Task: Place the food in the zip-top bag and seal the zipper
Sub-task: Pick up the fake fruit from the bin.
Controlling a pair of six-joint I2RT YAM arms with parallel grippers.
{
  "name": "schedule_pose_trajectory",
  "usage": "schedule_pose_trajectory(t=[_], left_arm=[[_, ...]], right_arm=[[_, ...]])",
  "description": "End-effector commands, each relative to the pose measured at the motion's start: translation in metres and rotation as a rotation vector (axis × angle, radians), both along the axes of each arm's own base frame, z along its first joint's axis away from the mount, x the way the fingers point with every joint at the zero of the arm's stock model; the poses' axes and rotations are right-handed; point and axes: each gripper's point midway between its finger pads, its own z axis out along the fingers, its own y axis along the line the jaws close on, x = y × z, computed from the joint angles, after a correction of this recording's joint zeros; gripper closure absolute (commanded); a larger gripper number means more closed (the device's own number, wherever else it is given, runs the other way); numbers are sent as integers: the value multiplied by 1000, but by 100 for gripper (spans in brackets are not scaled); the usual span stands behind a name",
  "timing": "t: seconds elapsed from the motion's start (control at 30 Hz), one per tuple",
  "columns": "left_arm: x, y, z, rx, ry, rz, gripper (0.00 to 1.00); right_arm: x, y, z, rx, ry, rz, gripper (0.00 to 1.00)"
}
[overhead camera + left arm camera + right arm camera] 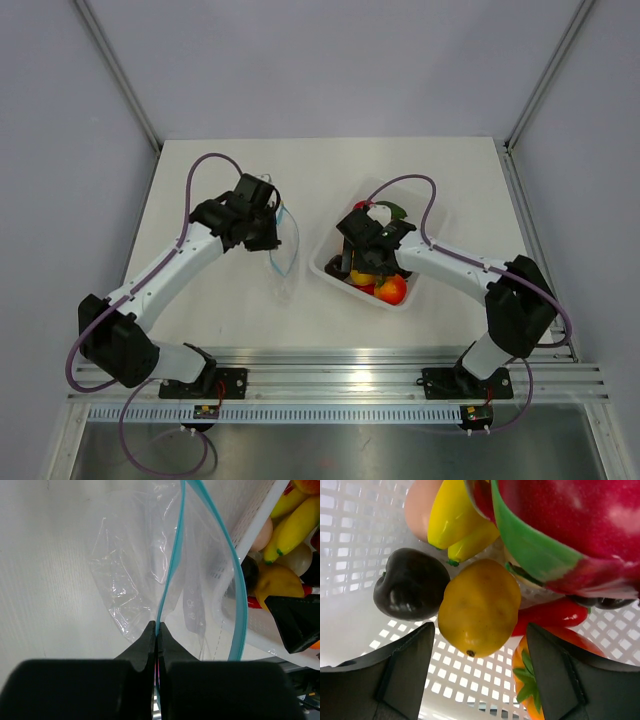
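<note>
Inside the white tray (350, 535), at three o'clock from the zip-top bag (285, 255), my right claw (480, 632) stands wide open, one finger on each side of a yellow fruit (479, 600), holding nothing. Other food (410, 585) lies around this fruit. My left claw (156, 627) is closed tight on the zipper (176, 555) of the bag, just beside the tray.

One zip-top bag (285, 255), with one white tray (325, 268) at its three o'clock. In the tray: one dark brown fruit (410, 585), two yellow fruits (479, 607), one pink fruit (417, 507), two red pieces (570, 525), one orange fruit (530, 680); more lie partly hidden.
</note>
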Motion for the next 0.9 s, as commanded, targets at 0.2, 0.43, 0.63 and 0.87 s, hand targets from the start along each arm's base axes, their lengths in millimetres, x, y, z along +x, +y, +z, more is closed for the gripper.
schedule_pose_trajectory(t=[0.2, 0.43, 0.63, 0.87], left_arm=[[3, -8, 16, -46, -76, -40, 100], [7, -11, 22, -36, -95, -86, 100], [6, -16, 21, -36, -93, -141, 100], [6, -21, 28, -55, -102, -178, 100]], right_arm=[[23, 7, -9, -38, -27, 7, 30], [18, -4, 11, -42, -50, -3, 66], [11, -8, 54, 38, -116, -6, 76], [13, 1, 113, 159, -216, 30, 76]])
